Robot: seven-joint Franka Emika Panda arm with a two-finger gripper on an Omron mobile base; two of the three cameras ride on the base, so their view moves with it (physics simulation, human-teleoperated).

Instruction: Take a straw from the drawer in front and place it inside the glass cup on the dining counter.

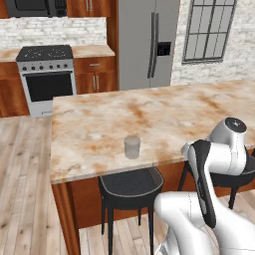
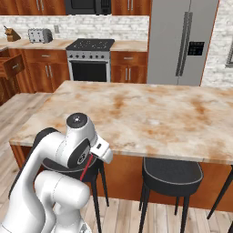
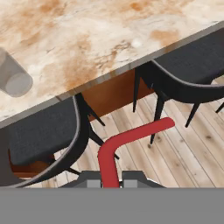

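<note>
My gripper is shut on the red straw, which rises between the finger tips and bends off to the right over the floor. In the right base view the straw hangs as a thin red line below the hand, just short of the dining counter's near edge. The glass cup stands upright on the dining counter close to its near edge; in the hand view the cup sits at the far left. At the far left of the kitchen the drawer stands pulled out.
Two dark stools are tucked under the counter's near edge, right beside my arm. Behind the counter stand a stove and a steel fridge. Wood floor runs along the counter's left side.
</note>
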